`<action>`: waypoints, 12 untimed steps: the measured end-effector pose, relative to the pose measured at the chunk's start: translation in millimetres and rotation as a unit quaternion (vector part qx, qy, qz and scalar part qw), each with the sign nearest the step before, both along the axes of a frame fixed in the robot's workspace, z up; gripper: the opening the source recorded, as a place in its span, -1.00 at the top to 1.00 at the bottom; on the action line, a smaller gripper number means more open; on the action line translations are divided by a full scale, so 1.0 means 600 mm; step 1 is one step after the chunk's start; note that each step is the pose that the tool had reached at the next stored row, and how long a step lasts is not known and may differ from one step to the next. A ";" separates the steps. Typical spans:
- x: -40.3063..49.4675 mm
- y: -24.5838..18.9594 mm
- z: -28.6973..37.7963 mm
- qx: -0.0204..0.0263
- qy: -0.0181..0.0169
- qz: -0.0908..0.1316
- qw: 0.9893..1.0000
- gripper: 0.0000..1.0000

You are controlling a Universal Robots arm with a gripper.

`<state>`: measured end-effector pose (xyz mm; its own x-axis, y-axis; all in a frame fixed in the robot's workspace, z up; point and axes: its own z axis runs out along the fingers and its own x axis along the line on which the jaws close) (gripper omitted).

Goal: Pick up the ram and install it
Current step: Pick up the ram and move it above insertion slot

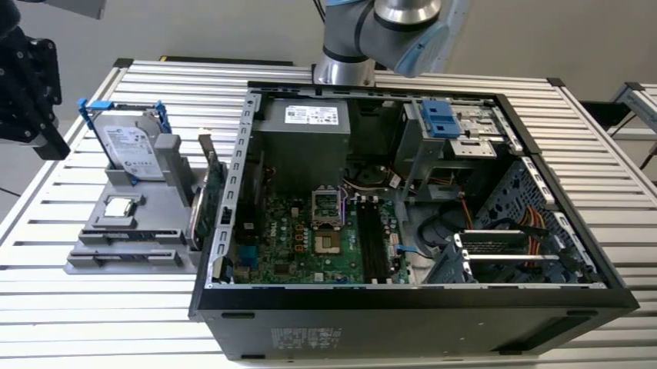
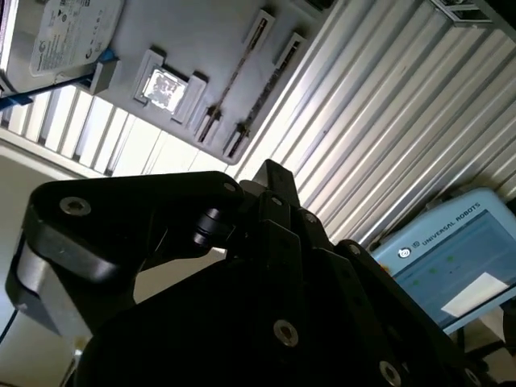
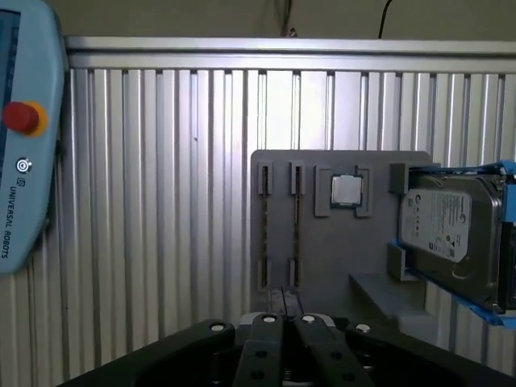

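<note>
The ram (image 3: 295, 218) stands edge-on as a thin strip in a slot of the grey fixture (image 3: 379, 282), beside a second similar strip. Both strips (image 2: 266, 93) also appear in the second wrist view. In the exterior view green boards (image 1: 208, 192) stand on edge at the fixture's side nearest the computer case. My gripper (image 3: 286, 322) hangs well above the fixture, apart from it, shut with nothing in it. In the exterior view the gripper (image 1: 26, 92) is the black body at the far left. The long black memory slots (image 1: 371, 238) lie on the motherboard inside the open case.
On the fixture sit a hard drive in a blue frame (image 1: 134, 146) and a small square silver chip (image 1: 121, 206). The open case (image 1: 411, 300) takes up the table's middle, with a drive cage (image 1: 451, 131) and cables inside. A teach pendant (image 3: 20, 137) lies on the slatted table.
</note>
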<state>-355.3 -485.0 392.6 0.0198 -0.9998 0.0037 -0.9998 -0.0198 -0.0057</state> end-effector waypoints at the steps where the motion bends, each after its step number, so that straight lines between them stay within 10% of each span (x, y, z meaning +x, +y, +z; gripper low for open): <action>1: 0.000 0.0000 0.000 0.000 0.000 0.004 1.000 1.00; 12: 0.000 0.0000 0.000 0.000 0.000 0.008 1.000 1.00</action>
